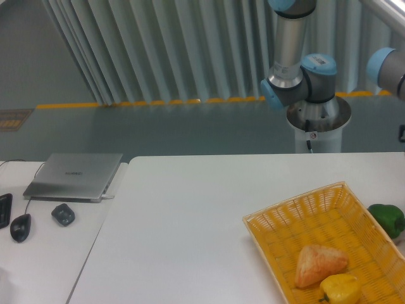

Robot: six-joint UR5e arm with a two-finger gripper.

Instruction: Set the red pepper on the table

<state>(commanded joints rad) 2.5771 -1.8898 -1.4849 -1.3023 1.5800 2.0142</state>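
The red pepper is out of view in this frame. The white table [190, 221] fills the lower part of the view. Only the arm's base and lower joints [297, 82] show behind the table's far edge, and a further joint [386, 66] enters at the right edge. The gripper itself is outside the frame.
A yellow wicker basket [278, 225] sits at the table's right, holding a pale orange wedge-shaped piece [319, 265] and a yellow pepper [340, 289]. A green pepper [388, 218] lies just right of the basket. On the adjoining desk are a grey laptop [74, 175], a mouse [20, 227] and a small dark object [62, 214].
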